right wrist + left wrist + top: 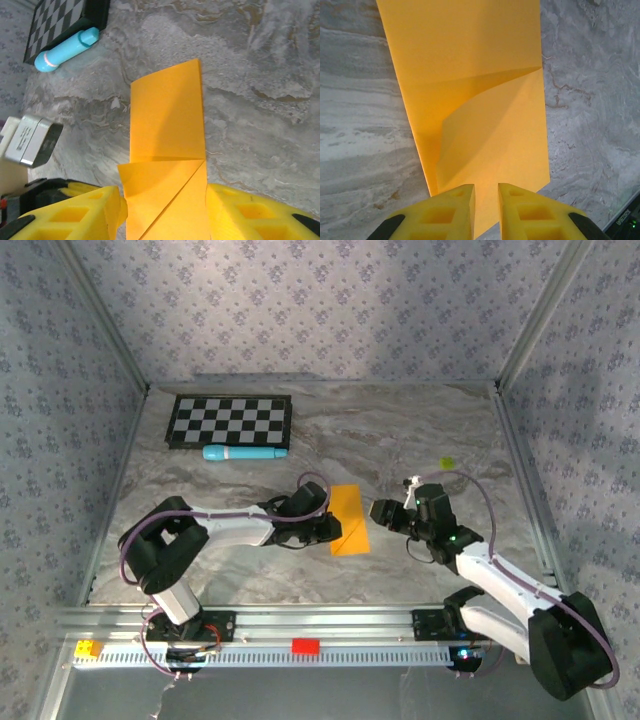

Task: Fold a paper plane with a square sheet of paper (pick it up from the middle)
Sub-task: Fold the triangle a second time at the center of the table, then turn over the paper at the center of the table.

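You have open table point(240, 570) beyond the far and near ends of the sheet of paper point(349, 519). Its long edges are crowded: the left gripper point(325, 528) is at the left edge and the right gripper point(380, 511) is just beside the right one. The checkerboard point(230, 421) and blue tube point(244, 453) lie side by side, far left.

The surface is grey marble pattern, closed in by wallpapered walls point(330, 300).

The paper lies mid-table as a folded strip, long axis running far to near, slightly tilted. In the right wrist view, a triangular flap crosses the end nearest the fingers.

Your right gripper point(162, 200) is half open, with the paper's end between its fingers. Your left fingers point(455, 210) sit nearly together over the paper's edge. You cannot tell whether they pinch it.
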